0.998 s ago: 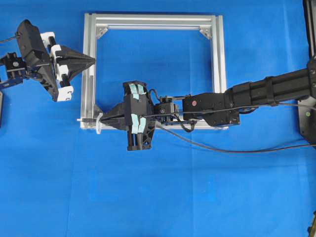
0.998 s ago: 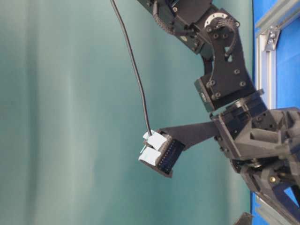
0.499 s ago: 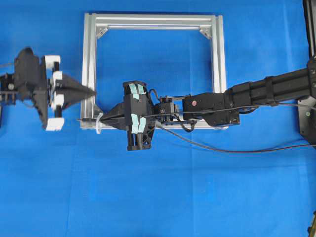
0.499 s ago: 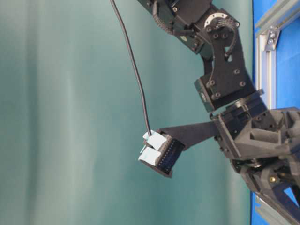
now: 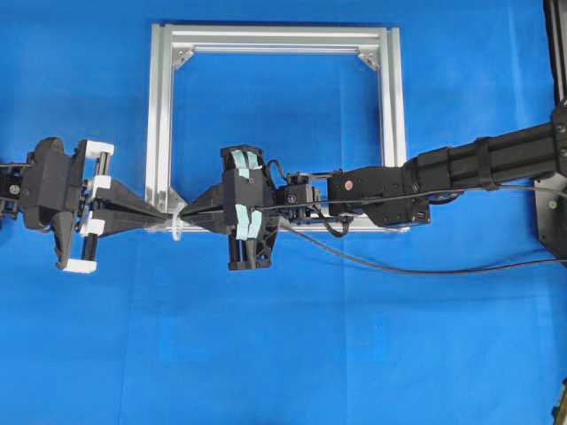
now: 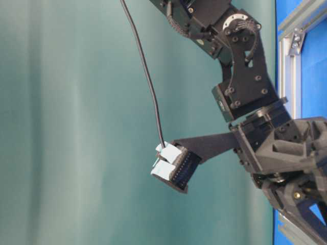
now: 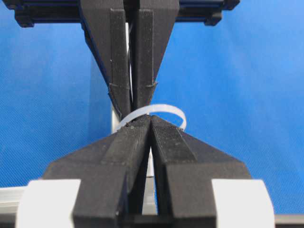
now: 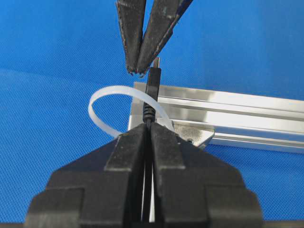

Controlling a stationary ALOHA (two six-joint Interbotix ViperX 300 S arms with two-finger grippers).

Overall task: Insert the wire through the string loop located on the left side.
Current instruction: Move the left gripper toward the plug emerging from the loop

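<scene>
Left fingers (image 8: 142,35) swung in | wire (image 8: 153,80) plug just beside tips

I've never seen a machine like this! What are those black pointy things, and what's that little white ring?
Those are two robot arms on a blue table. Each ends in a pincer with two fingers. One picture looks down from above, one from the side, and two come from cameras on the arms' wrists. The right gripper is shut on the wire, a thin black cable poking through the string loop. The left gripper points at it, fingers closed on nothing. The loop hangs on a silver metal frame.
</scene>
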